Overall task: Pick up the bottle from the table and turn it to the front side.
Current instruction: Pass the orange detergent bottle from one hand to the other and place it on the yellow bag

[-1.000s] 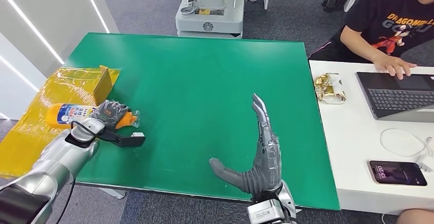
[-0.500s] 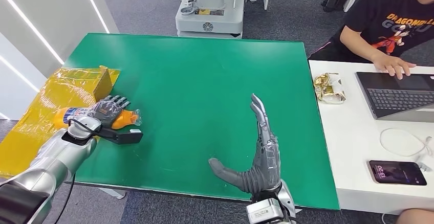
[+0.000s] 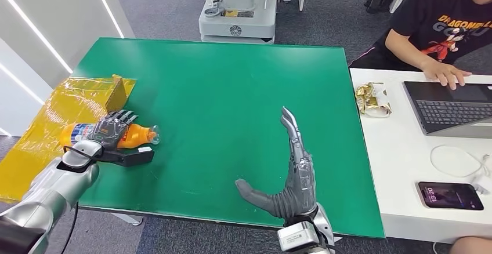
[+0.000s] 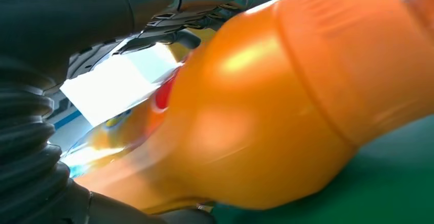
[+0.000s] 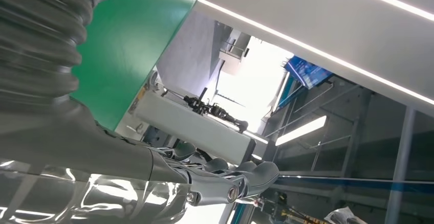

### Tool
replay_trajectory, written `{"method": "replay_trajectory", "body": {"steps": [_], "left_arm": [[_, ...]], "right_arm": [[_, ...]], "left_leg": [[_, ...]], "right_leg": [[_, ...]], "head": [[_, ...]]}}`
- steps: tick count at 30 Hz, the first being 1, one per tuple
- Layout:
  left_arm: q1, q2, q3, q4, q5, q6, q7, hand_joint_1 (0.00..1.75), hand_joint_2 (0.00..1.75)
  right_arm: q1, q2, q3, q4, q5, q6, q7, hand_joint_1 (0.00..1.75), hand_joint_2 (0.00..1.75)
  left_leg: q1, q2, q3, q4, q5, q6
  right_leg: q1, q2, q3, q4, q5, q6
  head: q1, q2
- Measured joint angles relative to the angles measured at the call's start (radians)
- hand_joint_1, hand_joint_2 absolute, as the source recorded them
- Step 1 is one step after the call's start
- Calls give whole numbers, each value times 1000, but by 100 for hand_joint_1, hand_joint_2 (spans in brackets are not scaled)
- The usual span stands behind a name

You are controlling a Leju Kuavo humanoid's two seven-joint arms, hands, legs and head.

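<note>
Drawn back toward the table's near-left edge since a second ago, the left hand (image 3: 110,129) is open over the orange bottle (image 3: 136,135), lying on its side on the green table (image 3: 232,86), cap pointing toward the spread, empty right hand (image 3: 293,178); yellow wrapping (image 3: 64,106) lies just behind, a person's laptop (image 3: 449,106) well apart

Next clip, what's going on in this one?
The robot's left hand is open over an orange plastic bottle with a blue-and-white label, lying on its side at the left edge of the green table, beside a yellow plastic-wrapped box. The bottle is not lifted. The right hand is held open and upright over the table's near edge, holding nothing. A person in a black T-shirt works at a laptop on the adjoining white desk.
</note>
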Motion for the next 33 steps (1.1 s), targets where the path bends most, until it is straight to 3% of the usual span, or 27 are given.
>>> {"method": "replay_trajectory", "body": {"steps": [11, 21, 26, 30, 33], "left_arm": [[187, 119, 80, -319, -1, -5, 35, 0, 175], [343, 123, 188, -629, -10, 81, 12, 0, 175], [384, 52, 229, -757, 199, 258, -113, 0, 175], [385, -65, 231, -808, 579, 340, -277, 0, 175], [381, -137, 225, -815, 713, 358, -329, 0, 175]], "right_arm": [[13, 0, -13, 0, -6, 0, -1, 0, 175], [47, 2, -38, -22, -6, -20, 27, 0, 175], [58, 3, -42, -34, 7, -15, 37, 0, 175], [60, 5, -42, -38, 18, -3, 36, 0, 175], [63, 7, -42, -38, 24, 1, 32, 0, 175]], "left_leg": [[0, 0, -2, 0, 0, -1], [0, 0, -3, 0, 0, -1], [0, -2, -3, 0, -1, -1], [-1, -2, -3, 0, -1, -1], [-1, -2, -3, 0, -1, -1]], "right_leg": [[0, 0, -2, 0, -1, -1], [0, 0, -2, -1, -1, -1], [0, -2, -2, -2, -1, -1], [-1, -2, -2, -2, -1, -1], [-1, -2, -2, -2, -1, -1]], "head": [[0, 0], [0, 0], [0, 0], [0, 0], [0, 0]]}}
